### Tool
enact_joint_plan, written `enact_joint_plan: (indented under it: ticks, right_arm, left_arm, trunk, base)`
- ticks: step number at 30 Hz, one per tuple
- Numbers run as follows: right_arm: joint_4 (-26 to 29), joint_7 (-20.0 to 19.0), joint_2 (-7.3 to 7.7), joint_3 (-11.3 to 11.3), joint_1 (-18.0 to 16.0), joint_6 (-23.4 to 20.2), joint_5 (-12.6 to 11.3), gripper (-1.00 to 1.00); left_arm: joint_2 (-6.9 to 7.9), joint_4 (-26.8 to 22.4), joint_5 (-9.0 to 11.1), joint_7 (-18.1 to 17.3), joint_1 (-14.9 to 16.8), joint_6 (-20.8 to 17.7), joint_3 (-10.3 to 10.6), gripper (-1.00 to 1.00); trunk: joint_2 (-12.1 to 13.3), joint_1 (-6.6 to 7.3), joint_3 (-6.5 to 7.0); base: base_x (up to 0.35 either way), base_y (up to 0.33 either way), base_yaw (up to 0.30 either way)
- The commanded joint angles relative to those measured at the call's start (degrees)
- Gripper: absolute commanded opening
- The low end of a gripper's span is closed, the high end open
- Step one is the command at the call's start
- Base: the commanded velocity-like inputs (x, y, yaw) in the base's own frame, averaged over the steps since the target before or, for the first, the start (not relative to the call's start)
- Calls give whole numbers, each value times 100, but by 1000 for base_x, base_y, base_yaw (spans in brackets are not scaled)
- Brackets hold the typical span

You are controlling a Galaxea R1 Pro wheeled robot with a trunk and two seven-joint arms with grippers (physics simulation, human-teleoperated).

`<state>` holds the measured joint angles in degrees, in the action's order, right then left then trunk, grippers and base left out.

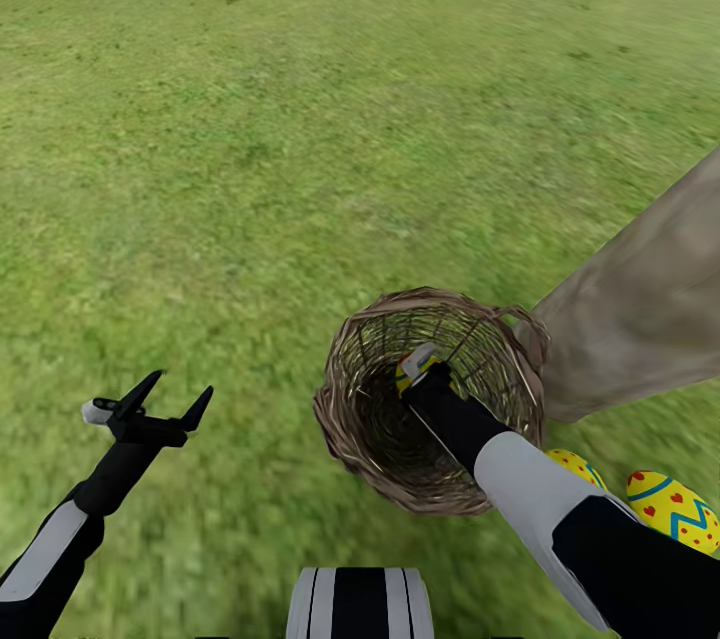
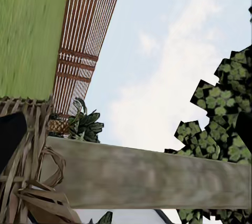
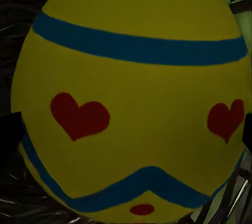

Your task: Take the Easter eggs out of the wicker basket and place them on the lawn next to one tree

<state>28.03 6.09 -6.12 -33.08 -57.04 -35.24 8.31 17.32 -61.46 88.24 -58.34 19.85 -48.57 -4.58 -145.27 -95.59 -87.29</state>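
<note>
Right claw (image 1: 425, 374) was down inside the basket (image 1: 352, 419), egg (image 3: 131, 98) dead ahead between my fingers, long axis at right angles to them; grip unconfirmed. Left claw (image 1: 160, 401) spread wide, idle at 9 o'clock. Two eggs (image 1: 672, 509) lay by the tree (image 1: 640, 309).

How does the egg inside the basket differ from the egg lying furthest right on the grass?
The egg in the wicker basket sits among the weave, with the right claw reaching down to it; the rightmost egg lies free on the lawn beside the tree trunk, untouched. The basket egg is mostly hidden in the head view; the rightmost egg is largely exposed. Both are yellow with blue bands and red marks.
</note>
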Motion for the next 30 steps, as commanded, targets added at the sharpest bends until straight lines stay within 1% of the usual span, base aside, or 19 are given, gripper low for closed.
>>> enact_joint_plan:
  ticks: [1,5,6,7,8,9,21,23,26,28,30]
  right_arm:
    - [-33,6,6,-32,0,-27,-8,100]
    - [5,-26,-2,-26,0,-34,94,100]
    - [1,-28,-2,-27,0,-35,111,-100]
    - [1,-29,-1,-28,0,-37,120,-100]
    - [-184,-29,3,-31,0,-49,-464,-100]
    - [-184,-34,1,-32,0,-61,-499,-100]
    - [-175,-38,-3,-32,0,-79,-523,-100]
    - [-174,-38,-3,-32,0,-79,-523,-100]
    - [-167,-38,-3,-32,0,-79,-529,-100]
    - [-167,-44,-3,-32,0,-81,-532,-100]
    - [-167,-51,-3,-32,0,-81,-532,-100]
  left_arm:
    - [0,5,23,-2,1,-30,-31,100]
    - [-3,-1,18,-2,1,-30,-159,100]
    - [-2,7,18,-2,1,-30,-191,100]
    - [-1,15,18,-2,1,-30,-223,100]
    - [-1,18,18,-2,1,-30,-359,100]
    - [-4,19,18,-2,1,-30,-359,100]
    - [-10,46,34,-2,1,-30,-352,100]
    - [-10,41,30,-2,1,-30,-351,100]
    - [-10,49,34,-2,1,-30,-350,100]
    - [-10,47,35,-2,1,-37,-350,100]
    - [-10,53,35,-2,1,-38,-350,100]
  trunk:
    - [-2,-4,-26]
    - [-2,-4,-26]
    - [-2,-4,-26]
    - [-2,-4,-26]
    - [-2,-4,-26]
    - [-2,-4,-26]
    - [-3,-6,-48]
    - [0,-1,-4]
    - [0,-1,-4]
    - [2,4,40]
    - [2,4,40]
  base:
    - [0,0,0]
    - [0,0,0]
    - [0,0,0]
    - [0,0,0]
    - [0,0,0]
    - [0,0,0]
    - [0,0,0]
    - [0,0,0]
    - [0,0,0]
    - [0,0,0]
    - [0,0,0]
